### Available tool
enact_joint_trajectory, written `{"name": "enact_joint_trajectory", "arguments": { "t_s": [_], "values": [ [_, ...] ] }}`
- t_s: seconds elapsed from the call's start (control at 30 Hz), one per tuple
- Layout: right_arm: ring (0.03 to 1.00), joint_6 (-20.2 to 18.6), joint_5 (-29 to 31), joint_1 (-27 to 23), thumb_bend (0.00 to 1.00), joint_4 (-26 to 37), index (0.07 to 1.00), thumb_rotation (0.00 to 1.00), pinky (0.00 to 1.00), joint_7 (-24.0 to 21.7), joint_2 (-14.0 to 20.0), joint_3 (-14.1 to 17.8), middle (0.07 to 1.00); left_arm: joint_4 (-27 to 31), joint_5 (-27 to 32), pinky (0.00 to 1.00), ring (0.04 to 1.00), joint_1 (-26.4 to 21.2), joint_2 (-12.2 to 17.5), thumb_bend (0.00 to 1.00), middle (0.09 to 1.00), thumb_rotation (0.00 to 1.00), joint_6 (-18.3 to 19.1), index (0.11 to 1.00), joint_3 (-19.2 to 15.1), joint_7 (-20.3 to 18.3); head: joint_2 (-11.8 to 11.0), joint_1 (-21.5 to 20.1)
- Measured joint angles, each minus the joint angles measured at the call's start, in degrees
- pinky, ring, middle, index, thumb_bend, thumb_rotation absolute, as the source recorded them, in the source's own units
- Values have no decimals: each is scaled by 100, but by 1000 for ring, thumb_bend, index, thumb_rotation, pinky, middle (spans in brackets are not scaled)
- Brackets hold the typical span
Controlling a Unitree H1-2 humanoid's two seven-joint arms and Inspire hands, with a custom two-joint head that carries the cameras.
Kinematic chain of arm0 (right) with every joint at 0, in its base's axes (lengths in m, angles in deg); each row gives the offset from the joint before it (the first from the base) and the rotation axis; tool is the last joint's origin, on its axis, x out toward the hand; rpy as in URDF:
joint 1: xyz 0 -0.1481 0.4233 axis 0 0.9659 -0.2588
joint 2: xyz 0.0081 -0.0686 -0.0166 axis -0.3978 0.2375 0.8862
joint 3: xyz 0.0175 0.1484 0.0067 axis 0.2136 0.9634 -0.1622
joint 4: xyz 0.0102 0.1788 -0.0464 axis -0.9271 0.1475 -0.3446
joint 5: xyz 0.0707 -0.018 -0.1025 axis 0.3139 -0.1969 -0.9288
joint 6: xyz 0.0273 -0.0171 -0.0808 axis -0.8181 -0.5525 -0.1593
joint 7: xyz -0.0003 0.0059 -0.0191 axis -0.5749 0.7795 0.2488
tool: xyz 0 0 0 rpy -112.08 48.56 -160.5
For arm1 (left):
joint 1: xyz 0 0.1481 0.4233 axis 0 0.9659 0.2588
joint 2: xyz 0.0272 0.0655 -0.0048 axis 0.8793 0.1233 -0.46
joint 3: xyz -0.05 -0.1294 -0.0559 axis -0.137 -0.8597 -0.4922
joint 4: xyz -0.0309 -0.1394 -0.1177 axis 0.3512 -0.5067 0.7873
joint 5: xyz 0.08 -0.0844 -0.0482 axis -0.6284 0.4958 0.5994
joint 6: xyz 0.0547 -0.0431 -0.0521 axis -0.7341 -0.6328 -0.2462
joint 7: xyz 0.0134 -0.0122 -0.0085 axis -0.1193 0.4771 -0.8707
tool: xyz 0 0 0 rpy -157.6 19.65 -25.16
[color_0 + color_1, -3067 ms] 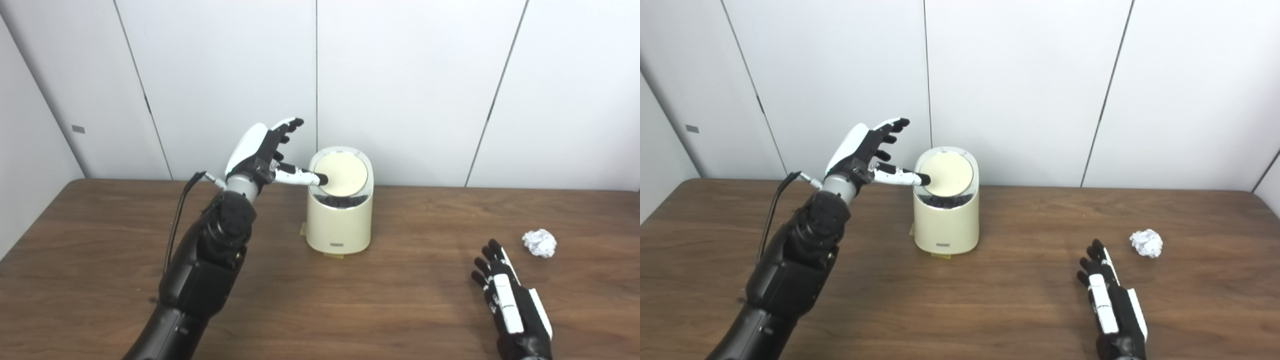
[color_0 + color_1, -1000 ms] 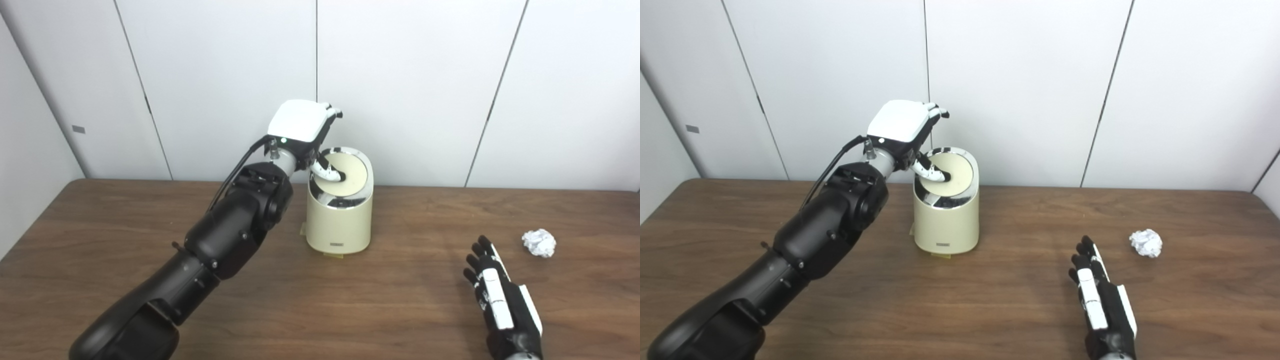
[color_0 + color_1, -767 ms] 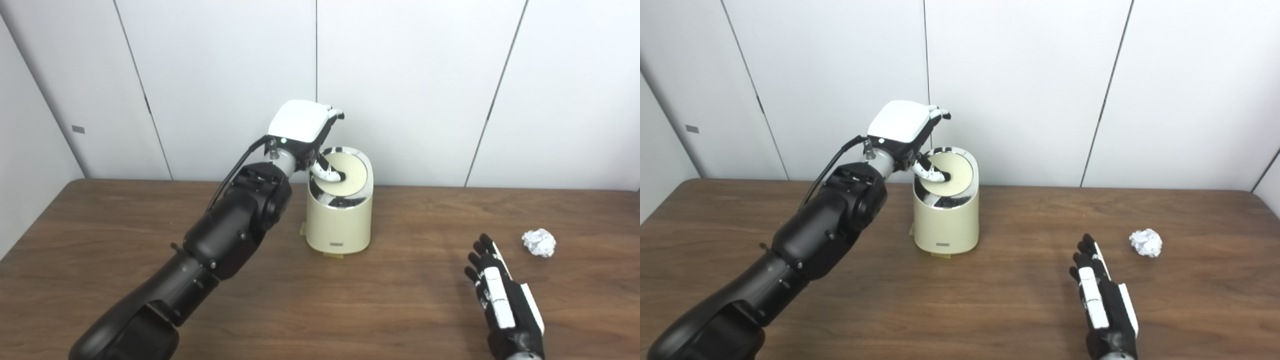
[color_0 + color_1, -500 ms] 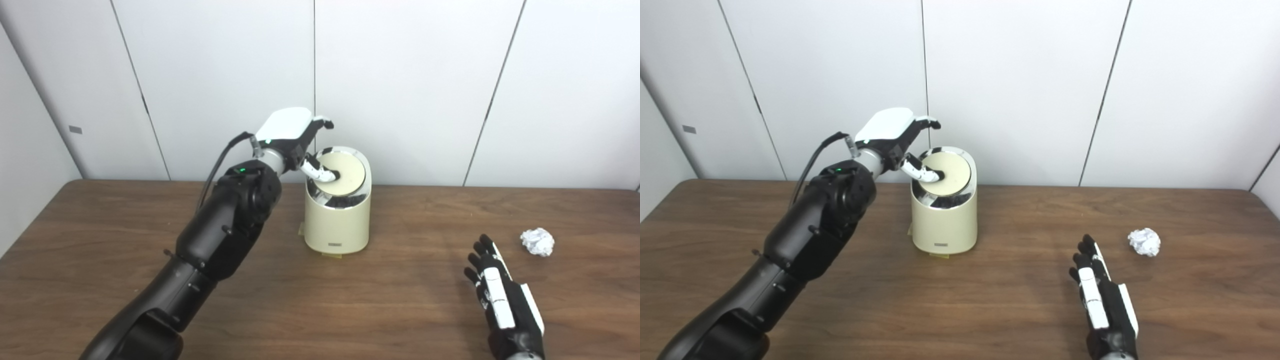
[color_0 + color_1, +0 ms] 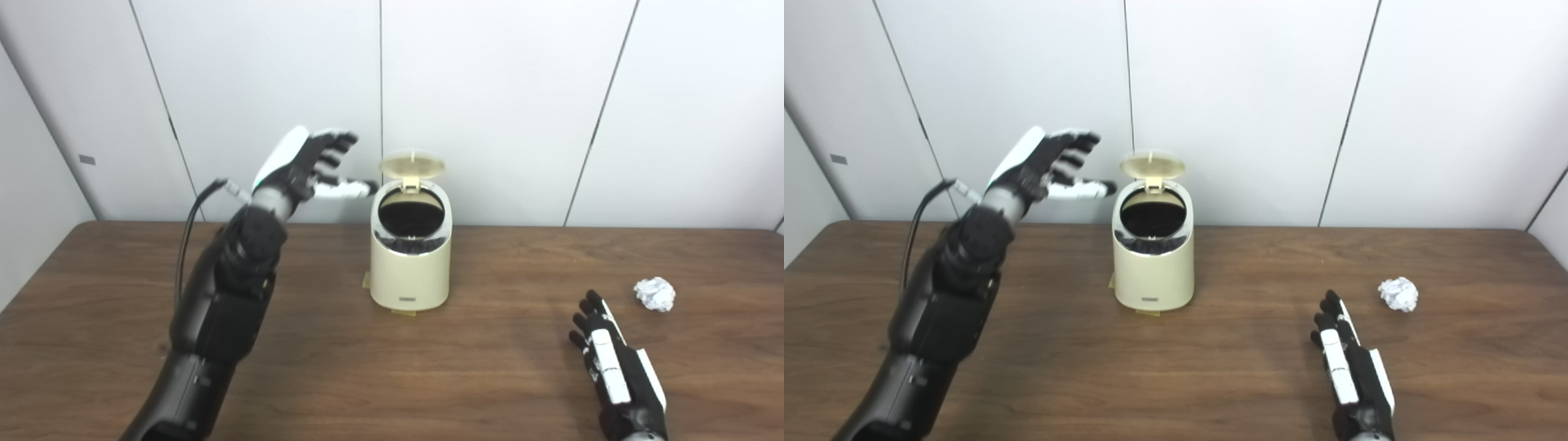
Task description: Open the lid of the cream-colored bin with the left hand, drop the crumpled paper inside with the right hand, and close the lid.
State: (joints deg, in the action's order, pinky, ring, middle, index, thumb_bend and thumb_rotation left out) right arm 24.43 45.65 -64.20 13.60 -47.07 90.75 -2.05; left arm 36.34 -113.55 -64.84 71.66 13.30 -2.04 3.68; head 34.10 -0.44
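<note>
The cream-colored bin (image 5: 410, 269) stands at the middle back of the brown table (image 5: 392, 380). Its round lid (image 5: 411, 165) stands up, hinged at the back, and the dark opening (image 5: 411, 214) shows. My left hand (image 5: 306, 168) is open and empty, raised just left of the lid, apart from the bin. The crumpled paper (image 5: 655, 293) lies on the table at the right. My right hand (image 5: 612, 361) is open and turned on its side above the table, in front and left of the paper, not touching it.
A white panelled wall (image 5: 490, 92) runs close behind the bin. Bits of tape (image 5: 404, 313) show under the bin's base. A black cable (image 5: 187, 226) loops from my left wrist.
The lid has sprung open and now stands upright. My left hand has let go of the lid, moved left and away, and closed its fingers a little. The camera has shifted slightly. The right hand has stayed still.
</note>
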Motion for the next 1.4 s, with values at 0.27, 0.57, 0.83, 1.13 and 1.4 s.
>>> {"name": "enact_joint_trajectory", "arguments": {
  "t_s": [0.27, 0.57, 0.83, 1.13, 1.4],
  "values": [
    [922, 5, -126, 15, 597, 3, 966, 797, 840, -45, 62, -118, 963, 789, 746, 717, 774, 1229, -382, 508, 802, 281, -624, 827, -484, 820, -26, -114],
    [855, 2, -503, 69, 649, 189, 932, 614, 752, 5, 118, -194, 923, 1447, 1929, 785, 828, 2466, -822, 477, 864, 649, -914, 918, -852, 1022, 18, -106],
    [853, 28, -876, -23, 775, 169, 912, 352, 741, 25, 144, -267, 911, 1691, 2284, 917, 901, 3128, -972, 542, 911, 721, -853, 939, -834, 1036, 35, -255],
    [866, -29, -950, -388, 824, 166, 906, 294, 778, -6, 469, -112, 915, 1719, 2859, 968, 956, 3638, -1220, 558, 965, 840, -898, 978, -893, 1032, 132, -509],
    [866, -27, -1098, -766, 857, -52, 892, 216, 789, 9, 1070, 252, 901, 1944, 2843, 994, 985, 3802, -1065, 574, 981, 845, -840, 991, -739, 1013, 211, -1089]
  ]
}}
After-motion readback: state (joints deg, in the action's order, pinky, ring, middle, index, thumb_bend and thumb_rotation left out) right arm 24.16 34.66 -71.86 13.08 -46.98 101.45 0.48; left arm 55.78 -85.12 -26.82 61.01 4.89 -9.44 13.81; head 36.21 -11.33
